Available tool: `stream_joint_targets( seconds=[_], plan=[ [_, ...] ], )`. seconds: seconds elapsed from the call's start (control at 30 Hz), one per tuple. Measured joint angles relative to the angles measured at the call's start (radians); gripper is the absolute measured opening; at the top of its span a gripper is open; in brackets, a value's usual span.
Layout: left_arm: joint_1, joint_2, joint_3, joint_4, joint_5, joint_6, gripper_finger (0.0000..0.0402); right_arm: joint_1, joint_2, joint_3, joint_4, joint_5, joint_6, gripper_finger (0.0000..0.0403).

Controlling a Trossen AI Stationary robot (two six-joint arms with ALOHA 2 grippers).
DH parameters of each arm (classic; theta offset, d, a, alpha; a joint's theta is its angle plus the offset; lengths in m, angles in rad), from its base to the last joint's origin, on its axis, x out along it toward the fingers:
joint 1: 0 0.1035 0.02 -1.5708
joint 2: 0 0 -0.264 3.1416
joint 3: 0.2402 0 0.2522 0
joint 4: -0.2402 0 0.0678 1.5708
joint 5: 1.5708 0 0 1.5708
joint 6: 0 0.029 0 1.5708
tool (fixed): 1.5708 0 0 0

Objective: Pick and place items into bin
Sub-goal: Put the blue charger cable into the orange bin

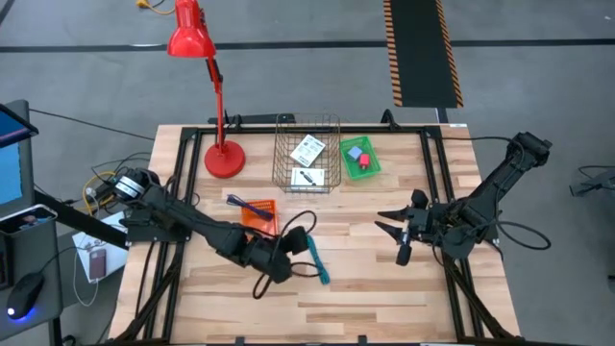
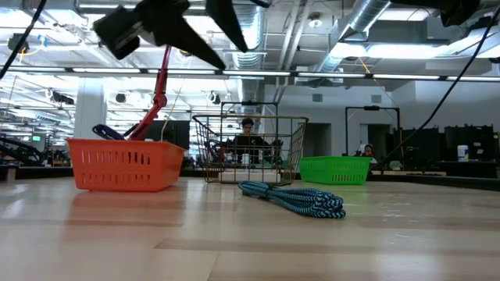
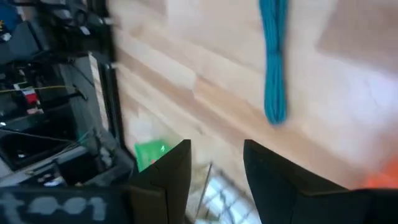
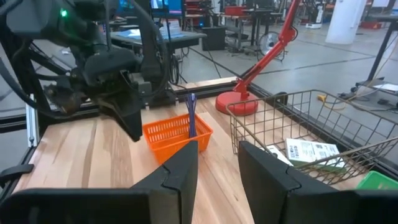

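Note:
A teal braided cord (image 1: 317, 259) lies loose on the table and shows bundled in the low view (image 2: 297, 200). My left gripper (image 1: 296, 244) hovers open just left of it, above the table (image 2: 236, 59); its wrist view has the cord (image 3: 273, 62) ahead of the parted fingers (image 3: 217, 168). White cards (image 1: 308, 151) lie in a wire basket (image 1: 307, 178). A blue cord sticks up from an orange basket (image 1: 259, 216). A pink piece (image 1: 364, 157) lies in a green bin (image 1: 348, 168). My right gripper (image 1: 384, 223) waits partly open on the right (image 4: 217, 165).
A red desk lamp stands with its base (image 1: 224, 159) at the far left, beside the wire basket. Black cable (image 1: 288, 226) loops around my left wrist. Black rails frame the table's left (image 1: 178, 183) and right sides. Bare wood (image 1: 365, 298) stretches along the near edge.

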Motion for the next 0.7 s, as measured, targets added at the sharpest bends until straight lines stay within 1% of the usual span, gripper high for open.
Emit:
stream_joint_targets(
  seconds=[0.1, 0.2, 0.3, 0.47, 0.7],
  plan=[
    [0.021, 0.000, 0.000, 0.042, 0.079, -0.037, 0.0138, 0.000, 0.000, 0.000, -0.021, -0.001, 0.028, 0.0108],
    [0.039, 0.003, 0.000, 0.046, 0.153, -0.082, 0.0138, 0.000, 0.000, 0.000, -0.061, -0.003, 0.076, 0.0108],
    [0.051, 0.038, 0.012, 0.051, 0.185, -0.136, 0.0138, 0.000, 0.000, 0.000, -0.103, -0.004, 0.118, 0.0108],
    [0.054, 0.141, 0.085, 0.006, 0.260, -0.153, 0.0138, 0.000, 0.000, 0.000, -0.116, -0.003, 0.132, 0.0108],
    [0.077, 0.284, 0.225, -0.125, 0.353, -0.161, 0.0138, 0.000, 0.000, 0.000, -0.116, -0.005, 0.132, 0.0108]
  ],
)
